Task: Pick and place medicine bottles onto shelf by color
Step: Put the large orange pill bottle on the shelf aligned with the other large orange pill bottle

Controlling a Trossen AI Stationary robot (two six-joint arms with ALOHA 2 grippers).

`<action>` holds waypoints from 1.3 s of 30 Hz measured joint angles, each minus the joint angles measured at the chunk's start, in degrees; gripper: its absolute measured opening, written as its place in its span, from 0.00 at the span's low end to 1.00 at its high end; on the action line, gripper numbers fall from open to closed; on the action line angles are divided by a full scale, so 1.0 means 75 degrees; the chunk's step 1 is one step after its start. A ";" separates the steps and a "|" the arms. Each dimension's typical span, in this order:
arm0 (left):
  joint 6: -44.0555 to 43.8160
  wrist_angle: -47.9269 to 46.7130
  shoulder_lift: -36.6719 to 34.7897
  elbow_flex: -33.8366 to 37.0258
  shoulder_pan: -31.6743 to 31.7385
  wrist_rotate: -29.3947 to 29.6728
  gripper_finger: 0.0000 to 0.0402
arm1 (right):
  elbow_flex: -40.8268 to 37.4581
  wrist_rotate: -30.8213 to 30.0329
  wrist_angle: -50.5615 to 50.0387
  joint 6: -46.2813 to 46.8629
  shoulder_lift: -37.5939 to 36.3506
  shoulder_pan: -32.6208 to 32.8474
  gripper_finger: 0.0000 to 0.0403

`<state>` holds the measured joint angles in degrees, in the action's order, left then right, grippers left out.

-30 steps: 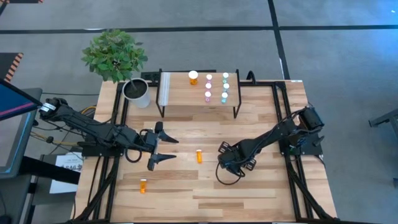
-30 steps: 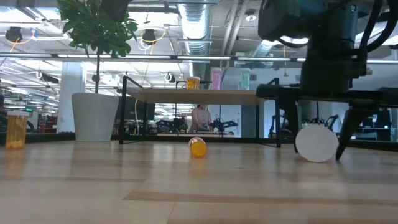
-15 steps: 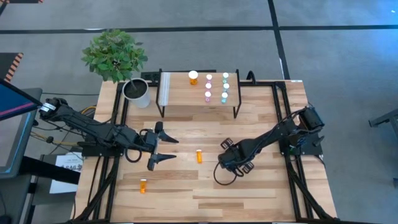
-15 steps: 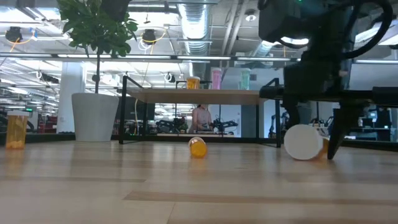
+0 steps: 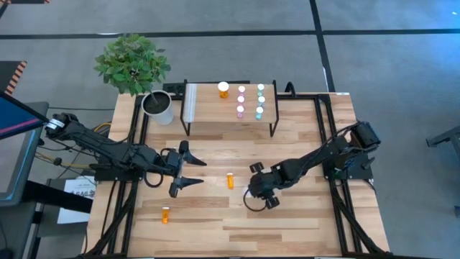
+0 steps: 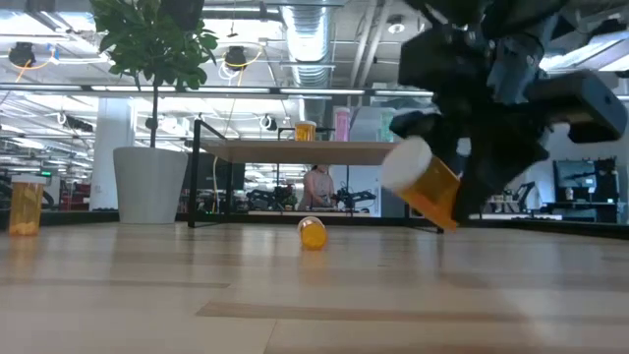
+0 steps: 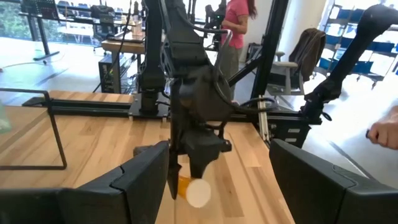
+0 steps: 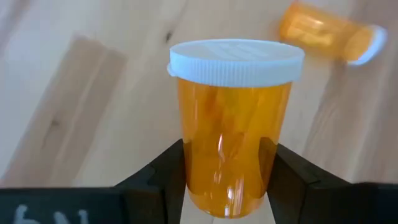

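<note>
Pick step: right gripper [image 5: 257, 193] clamps a big orange bottle [image 8: 233, 124], tilted, clear of the table mid-area. Next, I'd say: carry to shelf [image 5: 208, 108] at far edge, orange side (beside the one there). Left gripper [image 5: 188, 171] waits, spread, empty.

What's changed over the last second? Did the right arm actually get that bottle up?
Yes. The right hand, shut on the large orange bottle, has lifted it off the table and tilted it. The left hand, the orange bottle lying mid-table, the one standing front-left and the shelf are unchanged.
</note>
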<state>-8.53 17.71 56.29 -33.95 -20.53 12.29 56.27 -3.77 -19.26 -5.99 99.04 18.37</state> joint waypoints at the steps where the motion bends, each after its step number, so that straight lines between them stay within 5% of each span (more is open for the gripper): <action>1: -0.0036 0.0001 0.0000 -0.0003 0.0000 0.0000 0.66 | -0.0127 -0.0003 0.0244 0.0094 -0.0108 0.0000 0.46; 17: 0.0358 0.0717 0.1042 -0.0207 0.0069 0.0095 0.66 | -0.2147 -0.0772 0.7102 0.0759 -0.1194 -0.0413 0.50; 31: 0.0698 -0.0323 0.2865 -0.1869 0.0761 0.0219 0.89 | -0.2147 -0.0769 0.7898 0.0765 -0.1188 -0.0726 0.50; 39: 0.0669 -0.0156 0.3519 -0.2312 0.1121 -0.0408 0.91 | -0.2147 -0.0769 0.7905 0.0746 -0.1185 -0.0720 0.49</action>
<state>-3.51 16.53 82.68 -51.29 -12.13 9.23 40.16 -9.54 40.03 -0.40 90.15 12.97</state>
